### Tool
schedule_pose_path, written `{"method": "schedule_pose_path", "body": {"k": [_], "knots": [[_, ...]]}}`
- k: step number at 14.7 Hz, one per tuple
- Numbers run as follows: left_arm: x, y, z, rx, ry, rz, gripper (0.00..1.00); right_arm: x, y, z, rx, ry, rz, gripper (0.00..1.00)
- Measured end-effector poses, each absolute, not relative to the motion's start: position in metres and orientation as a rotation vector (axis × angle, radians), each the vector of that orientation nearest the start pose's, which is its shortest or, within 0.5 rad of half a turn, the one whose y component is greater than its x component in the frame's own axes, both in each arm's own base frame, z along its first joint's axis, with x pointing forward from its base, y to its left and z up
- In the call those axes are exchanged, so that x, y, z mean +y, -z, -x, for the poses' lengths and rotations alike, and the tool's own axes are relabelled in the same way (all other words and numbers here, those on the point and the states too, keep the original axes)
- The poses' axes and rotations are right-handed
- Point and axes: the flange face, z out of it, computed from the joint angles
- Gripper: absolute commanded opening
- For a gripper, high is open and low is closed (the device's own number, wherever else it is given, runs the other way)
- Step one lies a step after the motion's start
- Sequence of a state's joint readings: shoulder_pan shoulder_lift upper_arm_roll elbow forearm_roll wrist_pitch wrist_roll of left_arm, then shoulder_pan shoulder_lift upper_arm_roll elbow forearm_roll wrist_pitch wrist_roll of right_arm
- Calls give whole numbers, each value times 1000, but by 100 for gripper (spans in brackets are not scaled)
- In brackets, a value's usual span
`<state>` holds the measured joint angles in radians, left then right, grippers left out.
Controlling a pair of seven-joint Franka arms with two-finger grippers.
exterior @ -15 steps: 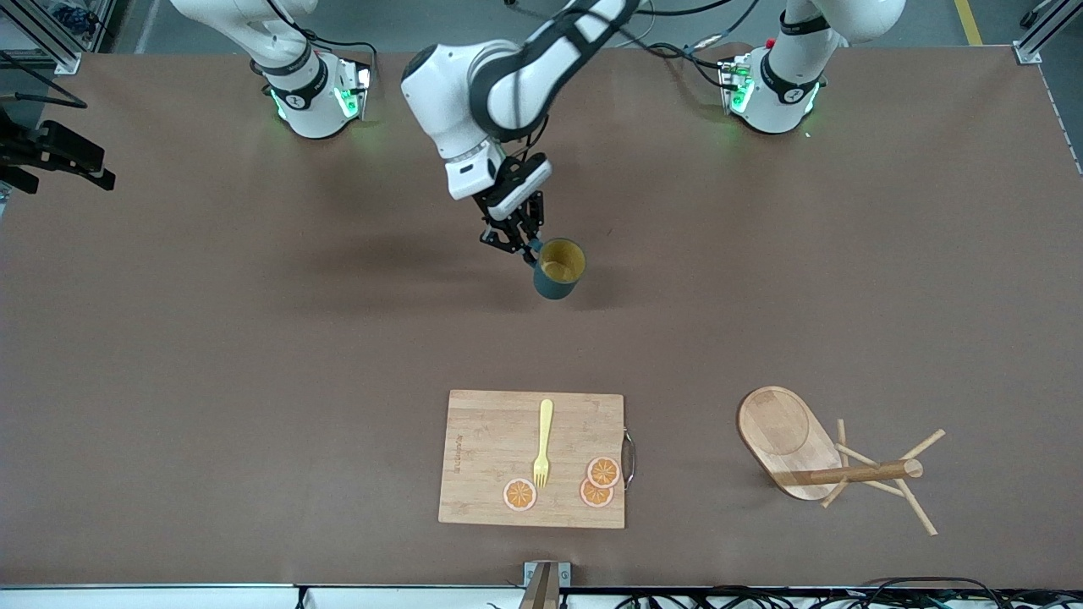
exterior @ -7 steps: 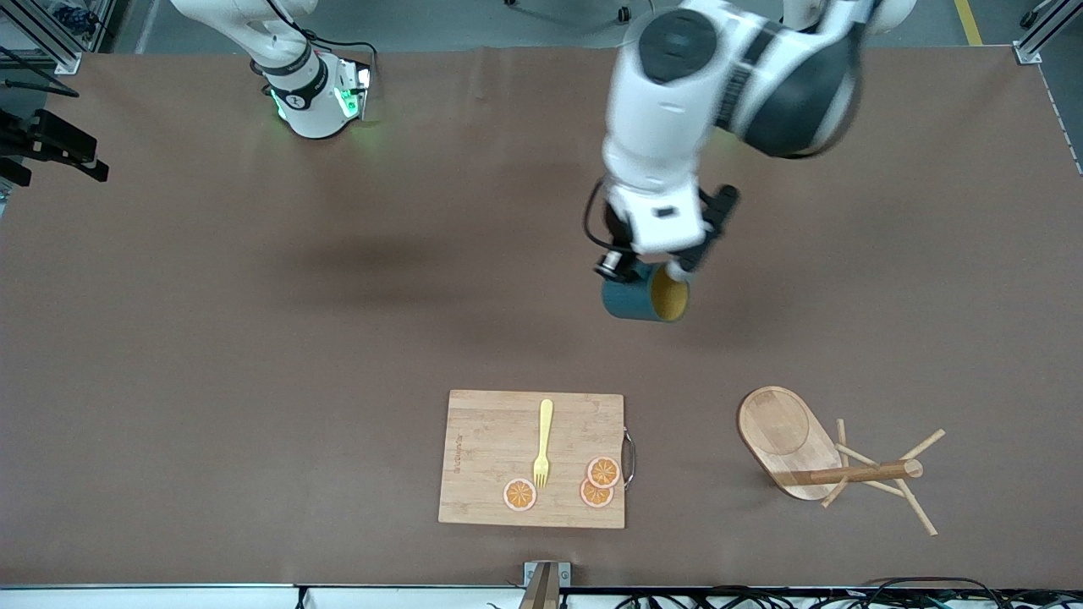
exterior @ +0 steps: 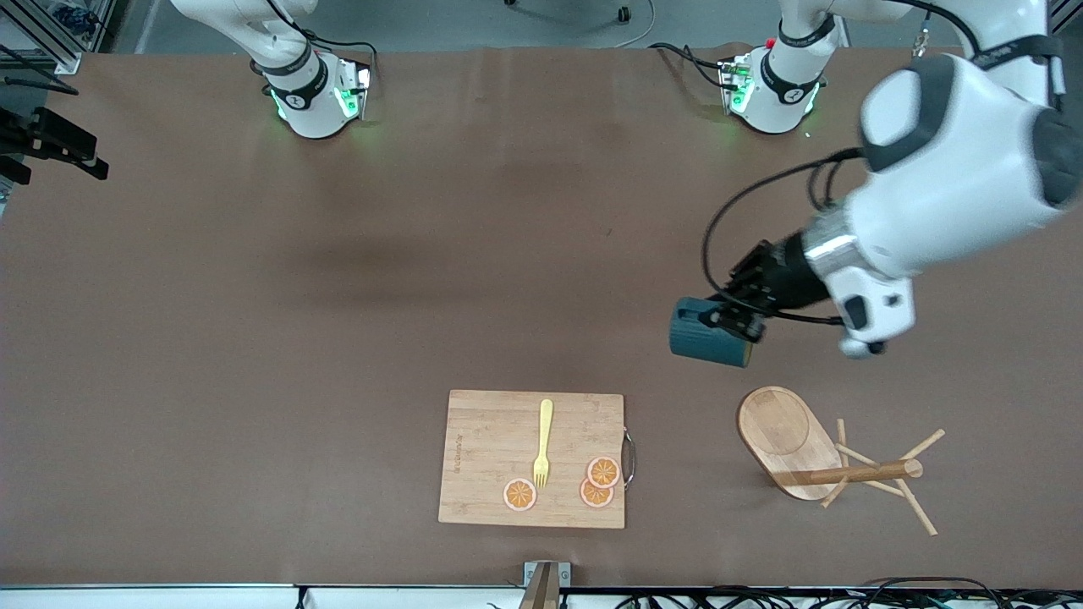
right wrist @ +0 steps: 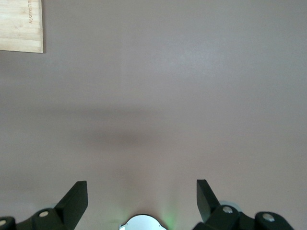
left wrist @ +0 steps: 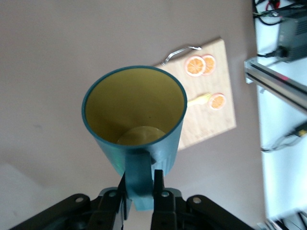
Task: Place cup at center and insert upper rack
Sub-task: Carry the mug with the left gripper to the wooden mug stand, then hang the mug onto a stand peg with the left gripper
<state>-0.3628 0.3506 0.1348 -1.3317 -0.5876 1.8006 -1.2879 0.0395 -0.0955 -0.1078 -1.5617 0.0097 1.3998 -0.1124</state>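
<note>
The left gripper stays clamped on the cup's handle and has swung it from mid-table to hang sideways over bare table beside the upright upper rack, well off centre. The cup is empty. The right gripper waits, jaws apart.

Wide matte brown tabletop fills nearly the whole front view, evenly lit from above, with soft blurred shadows across its middle and green glow spots near its upper edge. Grey floor shows past that edge, with a yellow painted line at one corner and aluminium frame posts at the tabletop corners. Along the edge nearest the front camera runs a white strip with black cables bunched toward the left arm's end.
</note>
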Motion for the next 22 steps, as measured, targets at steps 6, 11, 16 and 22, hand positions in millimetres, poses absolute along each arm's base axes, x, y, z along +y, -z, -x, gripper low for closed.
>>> {"method": "schedule_pose_path", "body": {"k": [6, 11, 16, 22], "knots": [[-106, -529, -688, -2223, -868, 3090, 1, -36, -665, -505, -74, -101, 3113, 100], [-48, -467, -715, -2393, -1047, 3114, 1, -37, -665, -505, -72, -101, 3113, 100], [-31, -429, -725, -2389, -1058, 3162, 1, -37, -665, -505, -72, -101, 3113, 100], [-4, -405, -729, -2429, -1028, 3167, 1, -35, -665, -505, -77, -101, 3114, 100]]}}
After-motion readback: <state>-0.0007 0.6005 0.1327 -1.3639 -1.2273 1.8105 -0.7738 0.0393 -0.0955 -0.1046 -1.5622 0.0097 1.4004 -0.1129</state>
